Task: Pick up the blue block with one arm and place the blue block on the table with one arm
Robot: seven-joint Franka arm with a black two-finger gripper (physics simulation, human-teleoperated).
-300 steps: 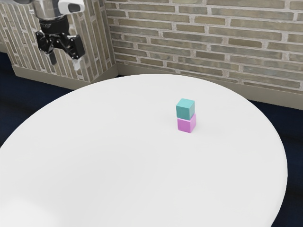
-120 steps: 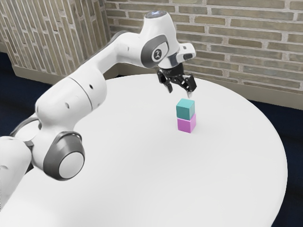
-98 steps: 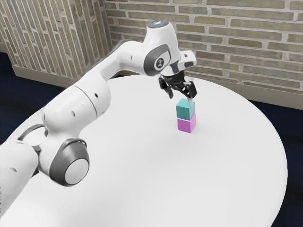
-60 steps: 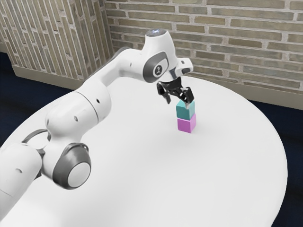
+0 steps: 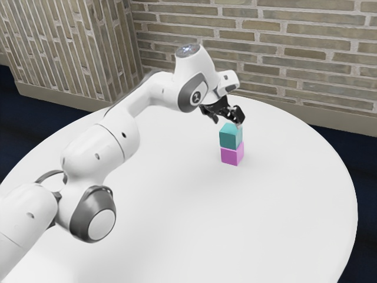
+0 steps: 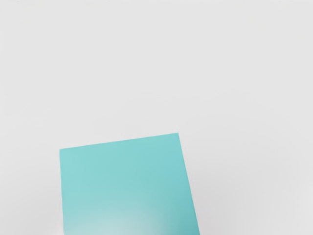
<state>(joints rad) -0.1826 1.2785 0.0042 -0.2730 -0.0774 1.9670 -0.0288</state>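
My gripper [image 5: 227, 122] stands open at the top of the teal-blue block [image 5: 230, 137], one finger on either side of its upper part in the exterior view; whether either touches it I cannot tell. That block rests on a pink block [image 5: 232, 154], and the pair stands on the round white table [image 5: 177, 206]. From the wrist view, the blue block's flat top [image 6: 127, 186] looks large and close beneath my hand, its sides slightly turned. White tabletop [image 6: 156, 68] lies around it.
My white arm reaches over the table from the exterior view's left. Behind the table's far edge [image 5: 297, 117] rises a brick wall [image 5: 294, 59], with a projecting brick corner [image 5: 88, 47] at the upper left.
From the exterior view's upper left, my hand has swung across to the stack, then come down close to the blue block, tilting slightly. Both blocks have kept their places.
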